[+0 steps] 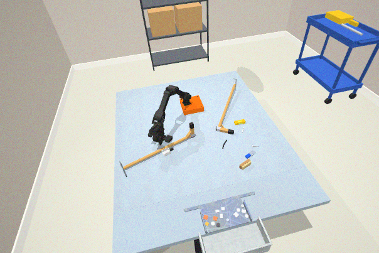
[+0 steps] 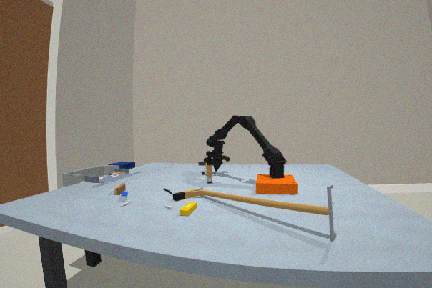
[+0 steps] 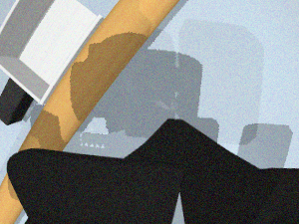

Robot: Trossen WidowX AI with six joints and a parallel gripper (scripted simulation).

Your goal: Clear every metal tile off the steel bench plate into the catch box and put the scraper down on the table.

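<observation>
- Centre-left in the top view, the arm arches from its orange base, wrist pointing down.
- The gripper is clenched on nothing — above the table.
- One long scraper lies beneath it, lower left.
- Tiles dot the steel plate, bottom centre.

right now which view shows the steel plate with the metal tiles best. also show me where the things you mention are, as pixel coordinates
The top view: it shows the shiny steel bench plate (image 1: 226,216) (image 2: 104,180) and its scattered tiles from above. The exterior view catches it only edge-on, far off; the wrist view shows none of it.
</observation>
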